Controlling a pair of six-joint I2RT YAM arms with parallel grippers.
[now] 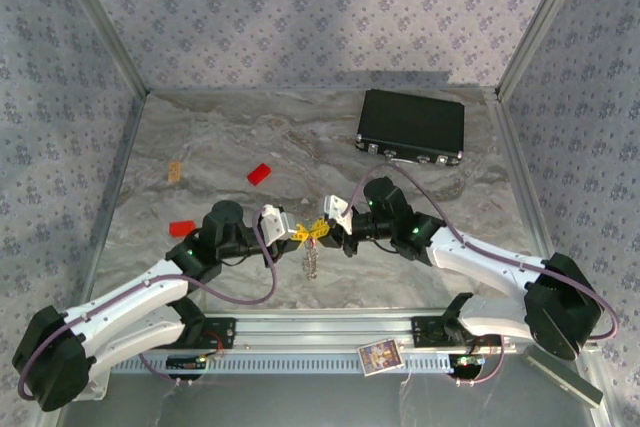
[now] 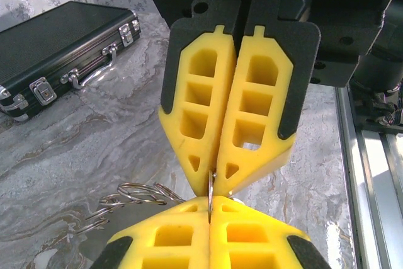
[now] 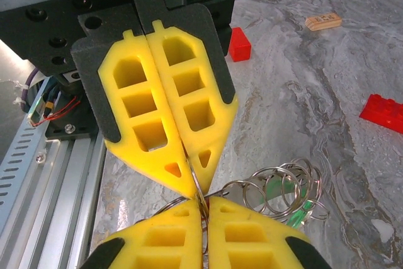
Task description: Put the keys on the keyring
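Left gripper [image 1: 299,235] is clamped on the keyring [image 2: 211,188], reaching toward three o'clock. The ring stands on edge between both tips, its chain [image 1: 312,263] trailing toward six. Right gripper [image 1: 321,230], reaching toward nine, pinches the same ring, equally near.

No legible word, brand or number anywhere. Toward the bottom centre of the top view, propped on the rail [image 1: 300,342], a small printed card [image 1: 380,357] with a colourful picture, any lettering on it too small to read. In the upper right of the right wrist view, a tan block [image 3: 323,22] bearing a few dark marks on its top face, too blurred to make out as letters or figures.
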